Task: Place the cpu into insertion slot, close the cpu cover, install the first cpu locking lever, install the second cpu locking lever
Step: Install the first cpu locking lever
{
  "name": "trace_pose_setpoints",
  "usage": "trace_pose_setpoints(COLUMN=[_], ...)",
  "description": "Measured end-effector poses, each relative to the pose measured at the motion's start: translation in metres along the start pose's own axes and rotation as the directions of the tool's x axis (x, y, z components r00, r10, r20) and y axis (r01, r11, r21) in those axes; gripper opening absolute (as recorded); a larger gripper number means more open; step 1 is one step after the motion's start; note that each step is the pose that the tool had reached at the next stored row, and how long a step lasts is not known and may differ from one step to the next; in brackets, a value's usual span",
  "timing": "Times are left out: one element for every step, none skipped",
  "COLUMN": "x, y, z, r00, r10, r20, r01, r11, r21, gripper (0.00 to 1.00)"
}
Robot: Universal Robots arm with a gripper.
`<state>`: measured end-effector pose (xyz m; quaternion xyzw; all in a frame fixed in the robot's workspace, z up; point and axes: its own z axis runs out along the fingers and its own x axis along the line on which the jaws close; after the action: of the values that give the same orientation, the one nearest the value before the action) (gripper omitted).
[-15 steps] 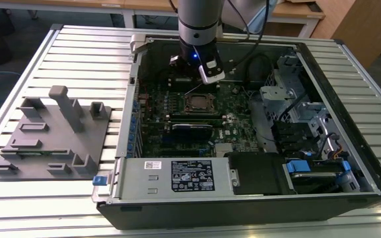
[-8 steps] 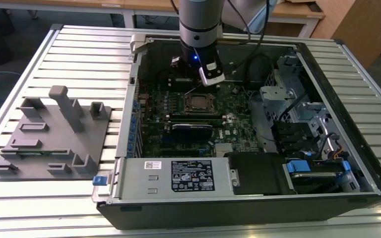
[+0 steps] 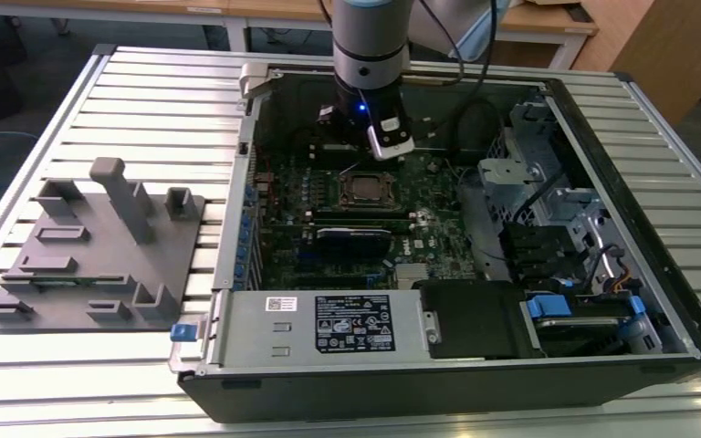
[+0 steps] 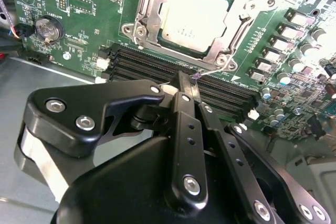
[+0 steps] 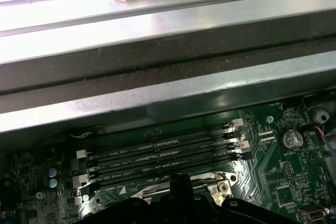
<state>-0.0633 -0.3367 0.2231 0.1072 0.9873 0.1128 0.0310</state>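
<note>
Table: we see a slatted metal table [image 3: 107, 82] carrying everything.
Case: an open computer case [image 3: 448, 392] lies on its side on the table, its inside facing up.
Arm: a grey robot arm [image 3: 372, 46] reaches down into the case.
Tray: a grey moulded fixture tray [image 3: 83, 274] sits just beside the case, on the exterior view's left.
Motherboard: a green motherboard [image 3: 436, 219] covers the case floor.
Gripper: the black gripper [image 4: 184, 80] hangs low over the board, between the memory slots and the socket.
Jaws: in the second wrist view we see the two fingers pressed together, with no gap at the tips.
Memory slots: long black memory slots [image 4: 152, 69] run just beside the socket, partly under the fingertips.
Insertion slot: the insertion slot [image 3: 343, 190] sits mid-board, near the gripper.
Cover: the cpu cover [image 4: 152, 22], a silver frame, lies flat around the chip.
Cpu: the cpu [image 4: 195, 17] sits in the slot, silvery top up, showing through the cover's cut-out.
Lever: a thin wire locking lever [image 4: 215, 71] ends just beside the fingertips; we cannot tell whether they touch or pinch it.
Battery: a coin cell battery [image 4: 46, 27] sits well apart from the socket.
</note>
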Motion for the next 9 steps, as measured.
trace_pose_setpoints(x=[0.0, 0.0, 0.0, 0.0, 0.0, 0.0, 0.0, 0.0, -0.0001], y=[0.0, 0.0, 0.0, 0.0, -0.0001, -0.0003, -0.0006, -0.0009, -0.0011], z=[0.0, 0.0, 0.0, 0.0001, 0.0004, 0.0009, 0.0014, 0.0019, 0.0024], r00=[1.0, 1.0, 1.0, 1.0, 1.0, 1.0, 1.0, 1.0, 1.0], r10=[0.0, 0.0, 0.0, 0.0, 0.0, 0.0, 0.0, 0.0, -0.001], r20=[0.0, 0.0, -0.0001, -0.0001, -0.0004, -0.0001, 0.0014, 0.0036, 0.0063], r01=[0.0, 0.0, 0.0, 0.0, 0.0, 0.0, 0.0, 0.0, 0.001], r11=[1.0, 1.0, 1.0, 1.0, 1.0, 1.0, 1.0, 0.9999, 0.9999], r21=[0.0001, 0.0001, 0.0001, -0.0007, -0.003, -0.0067, -0.0099, -0.0124, -0.0149], gripper=[0.1, 0.1, 0.1, 0.1, 0.1, 0.1, 0.1, 0.1, 0.1])
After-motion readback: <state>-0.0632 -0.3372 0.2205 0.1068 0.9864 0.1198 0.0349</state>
